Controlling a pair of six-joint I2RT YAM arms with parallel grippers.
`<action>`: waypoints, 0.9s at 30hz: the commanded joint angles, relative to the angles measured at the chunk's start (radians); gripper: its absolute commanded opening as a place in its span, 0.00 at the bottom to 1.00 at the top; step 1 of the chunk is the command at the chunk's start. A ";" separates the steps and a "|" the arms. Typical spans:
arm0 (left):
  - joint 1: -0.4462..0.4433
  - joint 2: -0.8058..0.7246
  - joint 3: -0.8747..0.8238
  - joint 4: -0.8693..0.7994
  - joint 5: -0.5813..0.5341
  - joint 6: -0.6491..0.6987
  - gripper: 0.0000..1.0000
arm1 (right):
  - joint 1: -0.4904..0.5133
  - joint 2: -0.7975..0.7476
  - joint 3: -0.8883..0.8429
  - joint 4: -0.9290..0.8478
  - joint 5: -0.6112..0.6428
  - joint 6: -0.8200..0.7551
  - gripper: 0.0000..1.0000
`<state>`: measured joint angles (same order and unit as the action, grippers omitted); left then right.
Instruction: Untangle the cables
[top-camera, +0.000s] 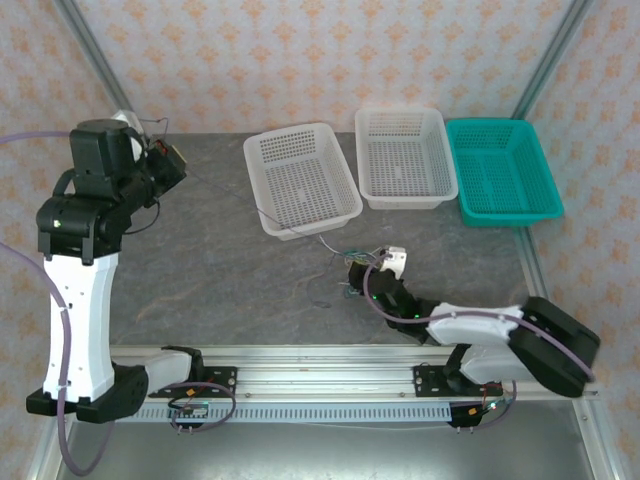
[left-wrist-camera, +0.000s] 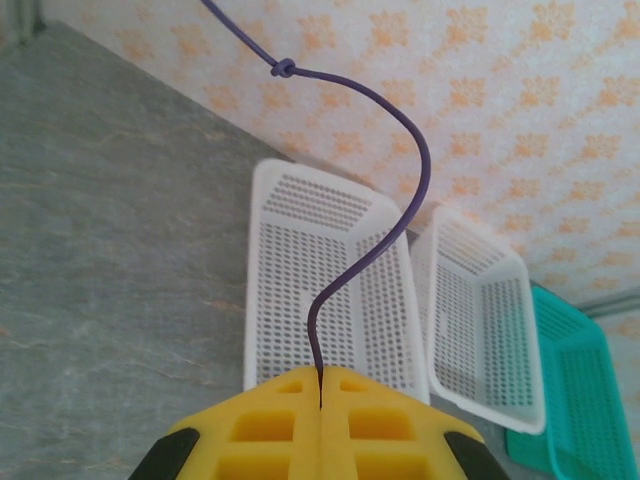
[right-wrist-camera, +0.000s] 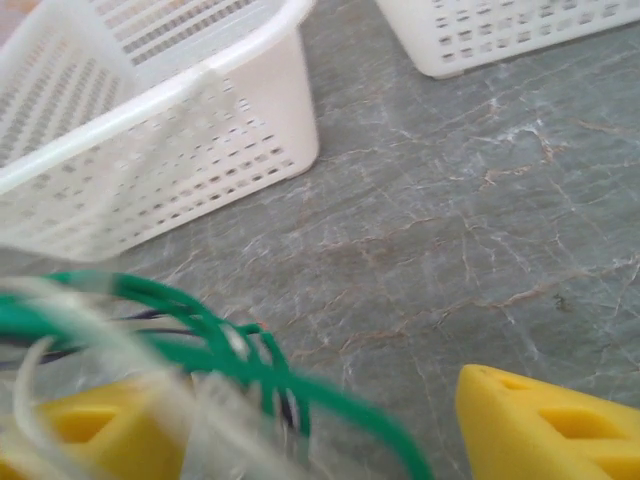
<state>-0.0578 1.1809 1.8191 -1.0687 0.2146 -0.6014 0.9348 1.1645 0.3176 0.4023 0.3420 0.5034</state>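
Close by, the right gripper (right-wrist-camera: 330, 425) sits low on the table, jaws spread at the green-and-white tangle (right-wrist-camera: 215, 345). Farther left, the left gripper (left-wrist-camera: 320, 395) pinches the purple cable (left-wrist-camera: 420, 170) aloft. It looks like the pulling-apart step; next, the right should clamp the tangle.

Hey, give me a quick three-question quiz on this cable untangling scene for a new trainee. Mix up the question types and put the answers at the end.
1. True or false: the left tool is shut on the purple cable.
2. Multiple choice: in the top view, the rightmost basket is A) white, B) teal, C) yellow.
3. Fill the blank: the right tool, with the green cable beside one finger, has its jaws ____.
Key: 1 true; 2 B; 3 open.
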 joint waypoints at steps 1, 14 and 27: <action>-0.010 -0.034 -0.119 0.163 0.141 -0.021 0.00 | 0.002 -0.156 0.002 -0.130 -0.287 -0.168 0.93; -0.085 -0.128 -0.315 0.206 0.091 -0.013 0.00 | 0.061 -0.184 0.346 -0.360 -0.249 -0.493 0.99; -0.086 -0.210 -0.243 0.066 -0.100 -0.045 0.00 | 0.017 0.506 0.479 -0.228 0.183 -0.184 0.55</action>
<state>-0.1379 1.0233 1.5284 -0.9424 0.2409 -0.6144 0.9791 1.6203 0.8272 0.1326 0.4267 0.2142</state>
